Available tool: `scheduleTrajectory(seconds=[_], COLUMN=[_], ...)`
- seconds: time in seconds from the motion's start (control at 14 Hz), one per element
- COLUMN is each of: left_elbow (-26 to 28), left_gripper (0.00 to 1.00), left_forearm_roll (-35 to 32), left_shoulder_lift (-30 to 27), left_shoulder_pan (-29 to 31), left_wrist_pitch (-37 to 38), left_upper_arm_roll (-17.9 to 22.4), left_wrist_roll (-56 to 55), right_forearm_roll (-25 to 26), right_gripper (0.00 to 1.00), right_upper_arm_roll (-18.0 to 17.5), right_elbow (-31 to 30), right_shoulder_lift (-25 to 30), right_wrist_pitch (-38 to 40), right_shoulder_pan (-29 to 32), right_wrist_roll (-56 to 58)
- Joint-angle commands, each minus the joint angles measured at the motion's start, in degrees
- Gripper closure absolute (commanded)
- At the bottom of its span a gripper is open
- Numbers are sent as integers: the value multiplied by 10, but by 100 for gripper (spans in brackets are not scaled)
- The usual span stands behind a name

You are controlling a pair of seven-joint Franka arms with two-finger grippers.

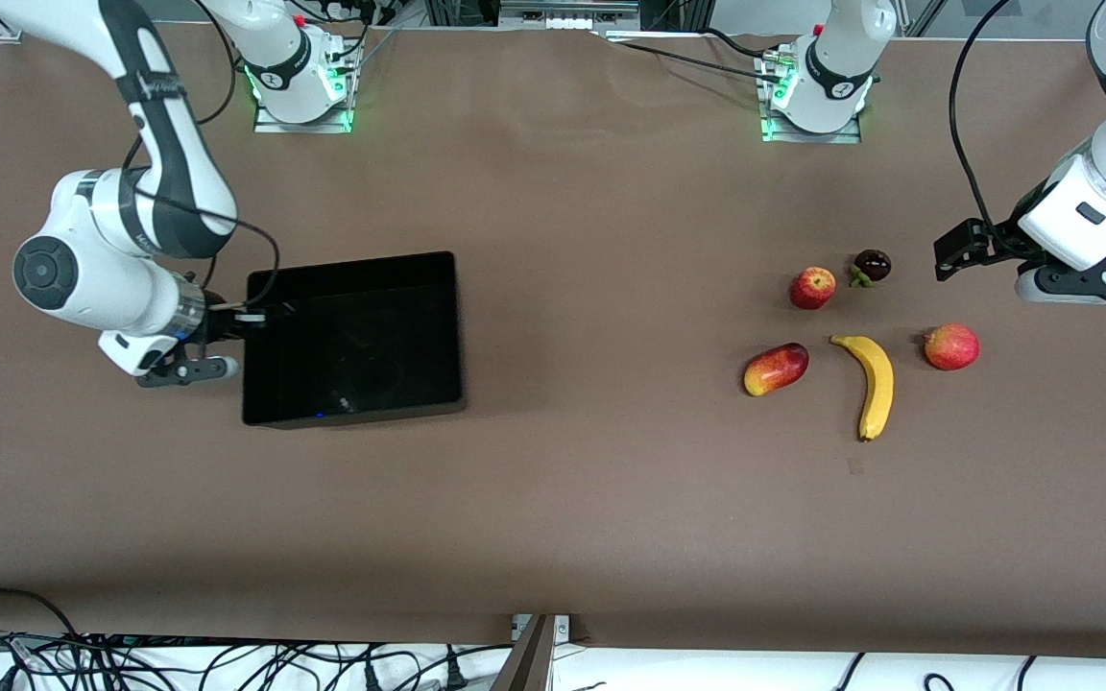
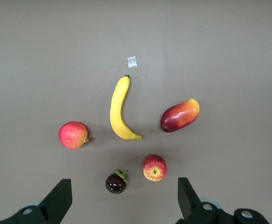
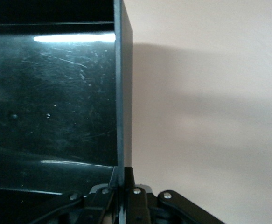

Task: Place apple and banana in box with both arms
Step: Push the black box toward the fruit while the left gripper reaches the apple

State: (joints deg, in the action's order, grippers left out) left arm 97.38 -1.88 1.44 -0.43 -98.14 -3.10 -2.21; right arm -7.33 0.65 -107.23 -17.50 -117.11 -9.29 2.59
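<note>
Lowest on the brown counter (image 1: 553, 537) as the front camera sees it lies the long curved yellow banana (image 1: 872, 383) with dark tips, toward my left arm's end. Just beside it, toward the box, is an oblong red-and-yellow mango-like fruit (image 1: 776, 369); beside it toward the counter's end is a round red-orange fruit with a nub (image 1: 950, 346). Farther from the front camera than the banana sit the small round red apple (image 1: 812, 287) with its pale streaked top and, just beside it, a small dark purple fruit with a green stem cap (image 1: 872, 265). All 5 fruits rest apart from each other, none touching.

My left claw (image 2: 122, 198) hangs in the air over the counter near the dark fruit and the apple, its 2 black fingers (image 2: 59, 198) spread wide with nothing between them. From its wrist camera I look straight down on the banana (image 2: 120, 109), the apple (image 2: 154, 167), the mango-like fruit (image 2: 179, 115), the nubbed fruit (image 2: 73, 135), the dark fruit (image 2: 115, 182) and a small pale square of tape (image 2: 132, 61) just off the banana's tip.

Well apart, toward my right arm's end, stands the glossy black rectangular plastic box (image 1: 353, 338) with low upright walls, holding no fruit. My right claw (image 1: 244, 315) is at the box's end wall, its fingers pinched together on that thin wall (image 3: 122, 93), 1 inside and 1 outside.
</note>
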Motion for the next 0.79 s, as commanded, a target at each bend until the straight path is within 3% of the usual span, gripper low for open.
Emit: scheduleTrajectory(seconds=[0.0, 0.14, 0.36, 0.57, 0.71], left_elbow=[-11, -10, -9, 1, 21], left_gripper=[0, 0, 0, 0, 0], left_forearm_roll=[-9, -9, -8, -9, -9], left_shoulder_lift=[4, 7, 22, 58, 65], left_shoulder_pan=[-3, -2, -4, -2, 6], left_wrist_pitch=[6, 12, 86, 155, 150], left_upper_arm_roll=[-1, -1, -1, -3, -3], left_wrist_roll=[-1, -2, -6, -6, 1], right_forearm_roll=[-13, -28, -115, -112, -103], right_gripper=[100, 100, 100, 100, 100], right_upper_arm_roll=[0, -6, -7, -7, -6], right_elbow=[61, 83, 127, 147, 146], right_shoulder_lift=[-19, -40, -93, -129, -148], right_wrist_pitch=[34, 33, 17, -21, -57], right_shoulder_pan=[-84, -142, -214, -271, -303], right_wrist_roll=[-98, -186, -236, -282, -297])
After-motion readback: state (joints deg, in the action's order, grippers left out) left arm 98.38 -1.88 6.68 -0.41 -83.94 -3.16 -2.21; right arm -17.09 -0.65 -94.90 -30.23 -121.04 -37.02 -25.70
